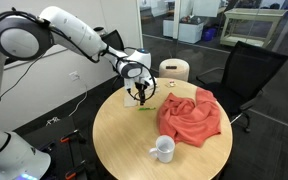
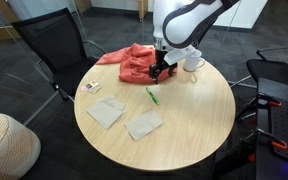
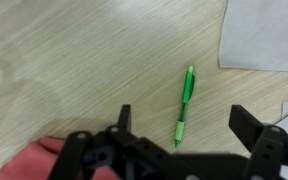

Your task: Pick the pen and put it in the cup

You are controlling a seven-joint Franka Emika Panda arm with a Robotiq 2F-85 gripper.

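The pen (image 3: 185,105) is a slim green stick lying flat on the round wooden table; it also shows in both exterior views (image 2: 152,96) (image 1: 145,107). My gripper (image 3: 184,125) is open and empty, hovering above the table with the pen lying below its two black fingers. In the exterior views the gripper (image 1: 140,97) (image 2: 162,72) hangs above the table near the pen. The cup (image 1: 164,149), a small white mug with a side handle, stands upright near the table edge; it also shows behind the arm (image 2: 193,62).
A crumpled red cloth (image 1: 191,115) (image 2: 132,62) lies on the table beside the gripper, its edge in the wrist view (image 3: 34,163). Paper sheets (image 2: 144,124) (image 2: 106,112) (image 3: 264,35) lie on the table. Black chairs (image 1: 246,70) (image 2: 54,45) and a white cylinder with tan top (image 1: 174,70) stand around.
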